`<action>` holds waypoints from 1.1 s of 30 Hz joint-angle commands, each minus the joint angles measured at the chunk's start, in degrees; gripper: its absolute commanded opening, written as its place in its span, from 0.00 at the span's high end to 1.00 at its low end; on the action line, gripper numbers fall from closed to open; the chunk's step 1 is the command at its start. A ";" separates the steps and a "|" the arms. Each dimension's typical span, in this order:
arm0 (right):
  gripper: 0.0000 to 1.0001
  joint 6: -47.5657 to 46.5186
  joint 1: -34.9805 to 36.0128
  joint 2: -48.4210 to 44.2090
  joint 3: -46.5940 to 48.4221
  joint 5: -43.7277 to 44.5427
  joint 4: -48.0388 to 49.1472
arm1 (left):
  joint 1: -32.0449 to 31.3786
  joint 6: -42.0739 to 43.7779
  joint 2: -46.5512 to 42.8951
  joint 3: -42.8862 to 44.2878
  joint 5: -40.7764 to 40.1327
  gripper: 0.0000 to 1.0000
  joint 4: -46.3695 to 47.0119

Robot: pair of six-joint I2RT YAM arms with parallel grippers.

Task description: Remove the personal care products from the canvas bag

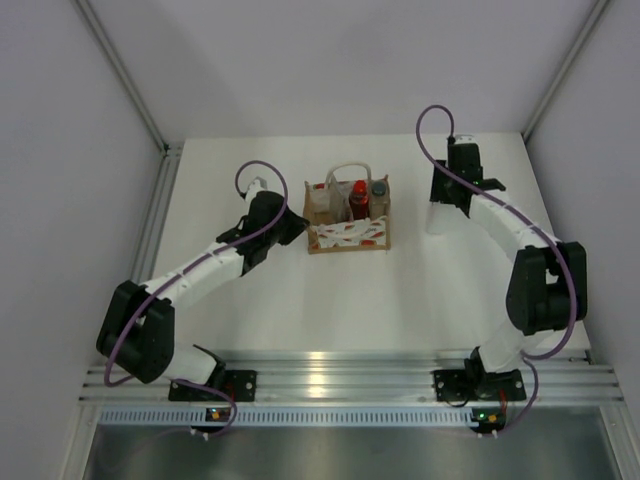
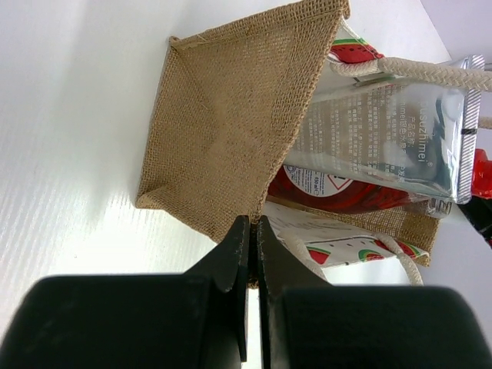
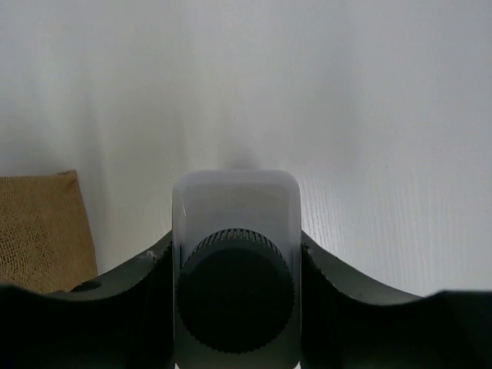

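Note:
The tan canvas bag (image 1: 346, 236) stands mid-table with its white looped handles up. In it stand a red bottle (image 1: 358, 197), a pale bottle with a grey cap (image 1: 379, 192) and a clear tapered one (image 1: 337, 197). My left gripper (image 1: 299, 222) is shut on the bag's left edge. In the left wrist view the jaws (image 2: 254, 228) pinch the burlap (image 2: 223, 131), with the clear tube (image 2: 384, 138) and red bottle (image 2: 338, 192) behind. My right gripper (image 1: 444, 203) is shut on the white bottle (image 1: 440, 218) with the dark round cap (image 3: 236, 288), to the right of the bag.
A corner of the bag (image 3: 38, 223) shows at the left of the right wrist view. White walls close the table at the back and sides. An aluminium rail (image 1: 340, 380) runs along the near edge by the arm bases.

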 commanded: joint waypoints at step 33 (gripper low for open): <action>0.30 -5.92 33.50 5.77 22.89 -1.22 -2.74 | 0.45 5.38 -1.78 2.81 0.54 1.00 -2.69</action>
